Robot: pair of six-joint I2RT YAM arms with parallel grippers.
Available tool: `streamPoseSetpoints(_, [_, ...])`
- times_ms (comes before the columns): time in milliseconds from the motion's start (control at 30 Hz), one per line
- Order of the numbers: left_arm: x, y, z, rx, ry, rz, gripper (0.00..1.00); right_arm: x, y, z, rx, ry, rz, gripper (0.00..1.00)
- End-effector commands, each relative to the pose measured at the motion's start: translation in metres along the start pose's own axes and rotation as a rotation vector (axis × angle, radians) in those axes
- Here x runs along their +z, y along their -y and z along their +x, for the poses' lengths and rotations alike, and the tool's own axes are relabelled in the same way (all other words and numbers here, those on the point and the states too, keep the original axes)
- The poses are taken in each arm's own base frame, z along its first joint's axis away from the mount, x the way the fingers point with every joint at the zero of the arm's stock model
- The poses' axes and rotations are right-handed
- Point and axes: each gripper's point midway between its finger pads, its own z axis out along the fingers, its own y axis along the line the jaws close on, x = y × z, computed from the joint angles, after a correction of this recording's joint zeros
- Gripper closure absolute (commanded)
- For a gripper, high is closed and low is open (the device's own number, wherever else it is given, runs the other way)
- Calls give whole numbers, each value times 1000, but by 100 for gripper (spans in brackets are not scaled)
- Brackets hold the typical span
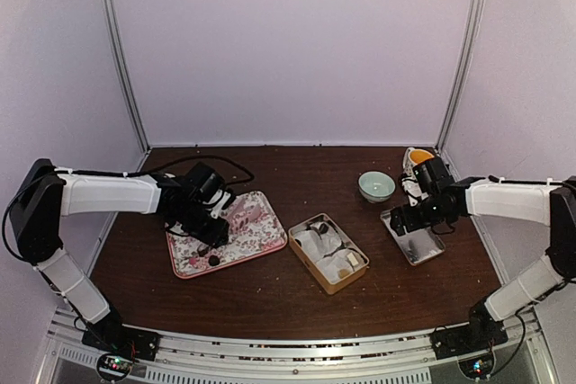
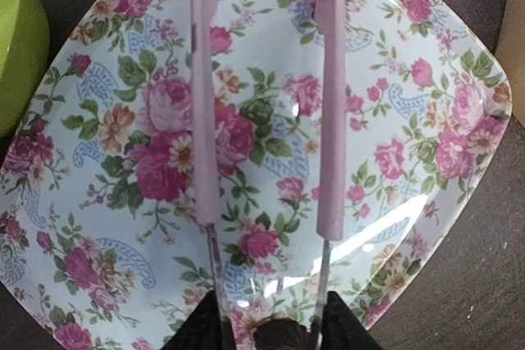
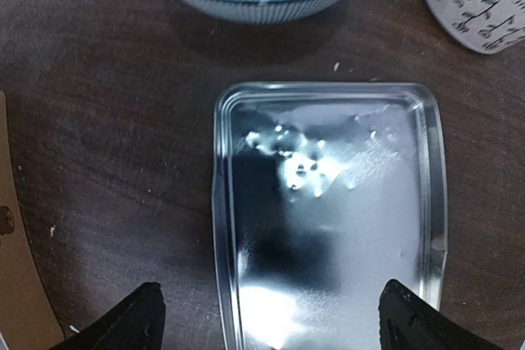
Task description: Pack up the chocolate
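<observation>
A chocolate lump lies at the floral tray's near edge. Above it, the left gripper clamps the pink tongs, whose arms are apart and hold nothing; I would set the tips astride 1 lump before squeezing. The right gripper hangs wide and empty.

Floral plate, steel tray, pale bowl

Claw clamps the pink tongs, both arms reaching straight ahead over the floral plate; green bowl sits ahead-left.
</observation>
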Motion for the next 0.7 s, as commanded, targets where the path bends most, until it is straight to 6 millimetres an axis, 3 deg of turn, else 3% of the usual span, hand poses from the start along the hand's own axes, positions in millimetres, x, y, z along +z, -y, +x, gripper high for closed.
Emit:
streamPoseSetpoints(0, [-6,-5,-12,1,40,-22,56,9,-18,25,-17,-157,-27,10])
streamPoseSetpoints(167, [-17,-3,-16,-15,72,-3,45,19,-23,29,-40,-211,-12,17])
streamPoseSetpoints(333, [-40,-8,-21,-22,124,-25,41,24,-25,27,-45,-228,-11,28])
streamPoseSetpoints(500, [-81,-18,-36,-73,319,-49,41,24,-26,24,-53,-224,0,46])
streamPoseSetpoints(667, [-124,-18,-38,-90,571,14,40,26,-28,23,-59,-233,2,53])
